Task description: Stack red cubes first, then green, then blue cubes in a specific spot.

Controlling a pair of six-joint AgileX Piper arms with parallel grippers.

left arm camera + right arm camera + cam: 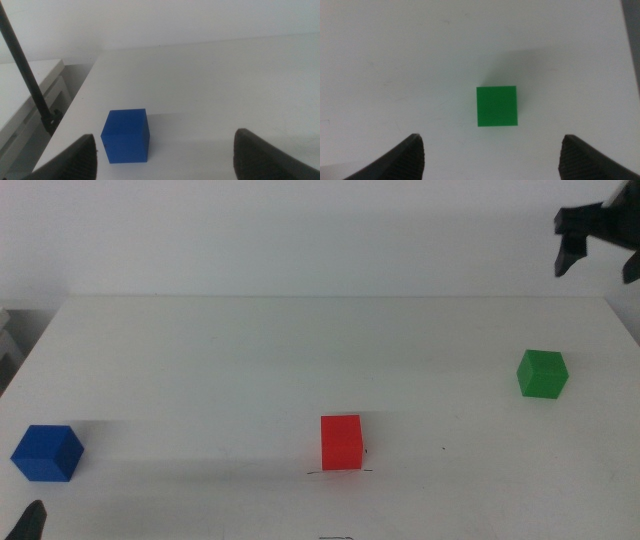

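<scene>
**Red placed, green lined up next**

Blue cube (pixel 46 452), lower left of the frame, lay untouched before the waiting left gripper (pixel 162 152), jaws open. Red cube (pixel 341 442) sat on the marked spot (pixel 340 473) on the counter (pixel 220 360). Upper right, the right gripper (pixel 492 155) hung open-jawed over the green cube (pixel 496 106), presumably for pickup.

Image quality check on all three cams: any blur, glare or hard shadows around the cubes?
Middle view: even, soft light; red cube, green cube and blue cube throw only faint shadows; slightly soft, no glare. Left wrist view: blue cube sharp-edged, left claw tips blurred. Right wrist view: green cube crisp with a pale shadow beside it, right claw tips out of focus.
</scene>
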